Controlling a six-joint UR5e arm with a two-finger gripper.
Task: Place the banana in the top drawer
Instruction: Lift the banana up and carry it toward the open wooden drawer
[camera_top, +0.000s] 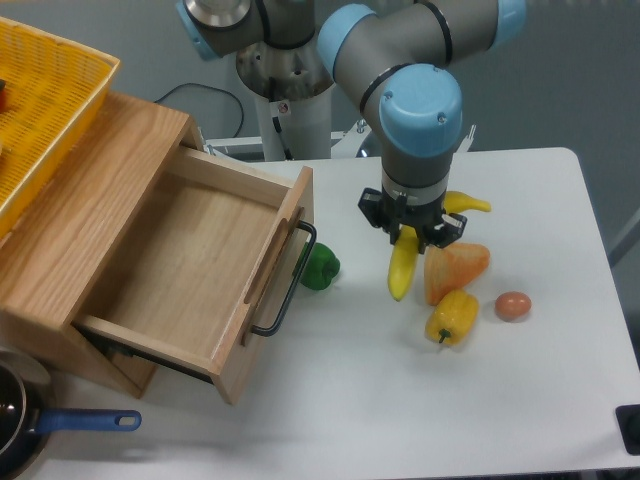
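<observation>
My jaws are clamped on the banana at mid-length, its long axis hanging tip-down over the surface, with the top drawer (open) lying to the camera's left.

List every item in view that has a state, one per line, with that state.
gripper: shut on the banana
banana: gripped near its middle, lifted off the table
top drawer: pulled open, nothing inside
green pepper: resting on the table by the drawer handle
yellow bell pepper: lying on the table
</observation>
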